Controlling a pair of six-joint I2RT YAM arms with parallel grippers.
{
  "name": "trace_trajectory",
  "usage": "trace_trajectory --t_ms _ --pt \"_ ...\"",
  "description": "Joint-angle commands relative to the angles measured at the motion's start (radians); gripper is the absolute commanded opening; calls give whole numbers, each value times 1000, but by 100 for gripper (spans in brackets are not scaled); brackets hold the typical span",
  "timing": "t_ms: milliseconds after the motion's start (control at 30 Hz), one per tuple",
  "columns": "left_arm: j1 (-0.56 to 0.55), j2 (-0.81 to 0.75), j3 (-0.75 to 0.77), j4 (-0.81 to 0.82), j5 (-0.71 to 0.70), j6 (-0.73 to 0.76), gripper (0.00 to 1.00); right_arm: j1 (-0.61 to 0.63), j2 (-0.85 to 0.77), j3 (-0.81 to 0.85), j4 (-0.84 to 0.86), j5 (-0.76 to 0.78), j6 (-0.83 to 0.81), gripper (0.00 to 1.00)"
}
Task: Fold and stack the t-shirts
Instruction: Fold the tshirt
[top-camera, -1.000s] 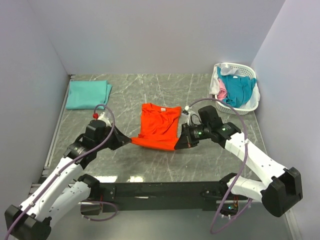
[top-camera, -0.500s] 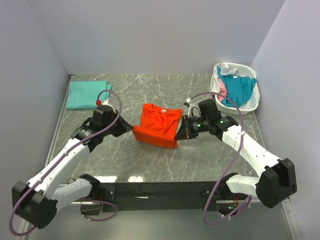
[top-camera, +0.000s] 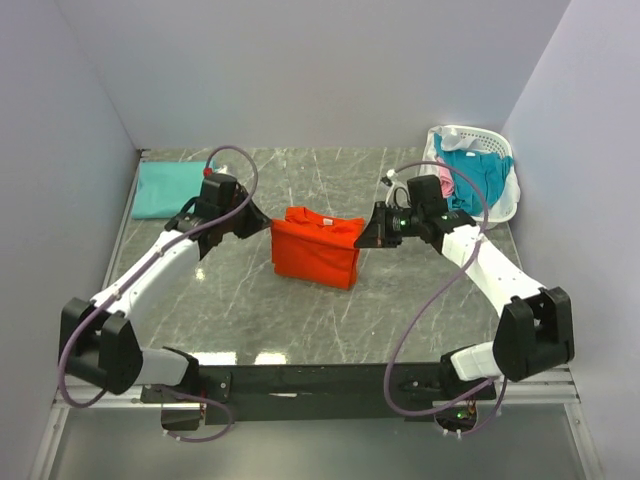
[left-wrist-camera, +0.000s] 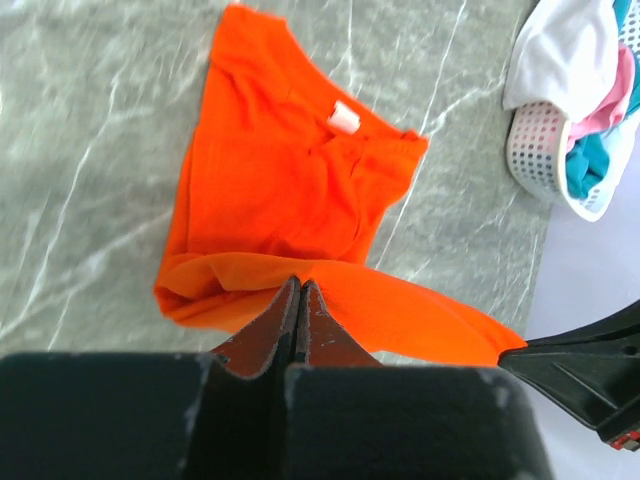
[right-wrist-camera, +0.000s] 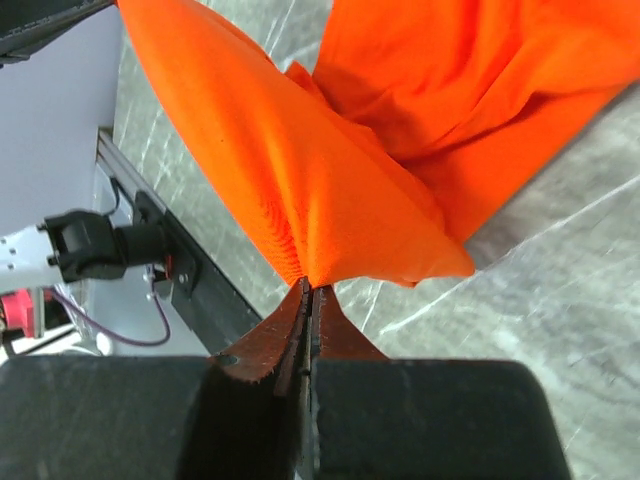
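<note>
Flanking the orange t-shirt (top-camera: 318, 252) at mid-table are a folded mint-green t-shirt (top-camera: 165, 187), beyond it to the left, and a white slotted basket (top-camera: 505, 214) of teal, pink and white shirts, beyond it to the right. The left gripper (top-camera: 265, 228) and the right gripper (top-camera: 365, 238) are each clenched on the orange t-shirt's hem. In the last second they have carried that hem up over the shirt, halving it. The grey marbled tabletop (top-camera: 300, 315) is enclosed by plain pale walls.

text: none readable | orange t-shirt (left-wrist-camera: 280, 190) neck tag (left-wrist-camera: 344, 117): illegible
</note>
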Motion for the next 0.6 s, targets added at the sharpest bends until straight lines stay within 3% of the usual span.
trace_trajectory --t_ms 0,267,567 --pt "36 54 90 64 -21 49 0 -34 57 65 32 -18 0 0" --pt "68 225 229 96 -12 60 1 -79 209 183 72 -12 31 0" --pt "88 527 453 58 33 87 1 -123 402 308 77 -17 48 0"
